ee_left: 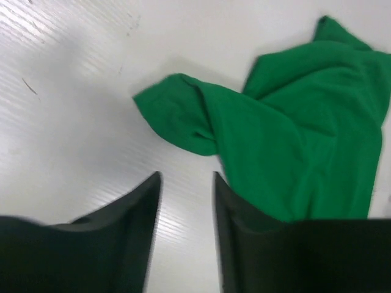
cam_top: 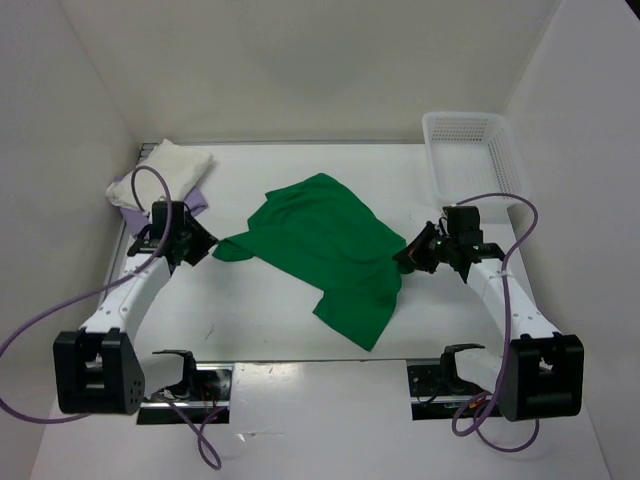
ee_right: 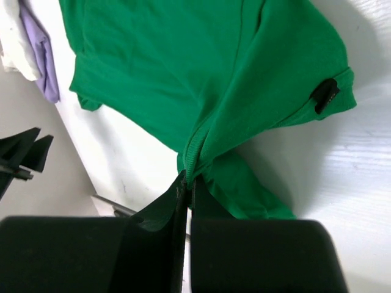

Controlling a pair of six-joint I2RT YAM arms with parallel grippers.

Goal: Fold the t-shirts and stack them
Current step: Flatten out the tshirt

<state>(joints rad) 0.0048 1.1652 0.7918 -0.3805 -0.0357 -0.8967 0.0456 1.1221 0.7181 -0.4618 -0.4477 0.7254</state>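
The bright green t-shirt (cam_top: 325, 250) lies crumpled and partly spread in the middle of the table. My right gripper (cam_top: 410, 256) is shut on a ribbed edge of the green t-shirt (ee_right: 201, 104) at its right side and lifts it slightly. My left gripper (cam_top: 205, 243) is open and empty, just left of the shirt's left sleeve (ee_left: 177, 113), its fingers (ee_left: 137, 207) apart over bare table. The cream white t-shirt (cam_top: 172, 165) lies folded on the lavender purple t-shirt (cam_top: 198, 200) at the far left; both also show in the right wrist view (ee_right: 40, 55).
A white plastic mesh basket (cam_top: 470, 150) stands at the far right corner. White walls enclose the table on the left, back and right. Purple cables (cam_top: 510, 240) loop beside each arm.
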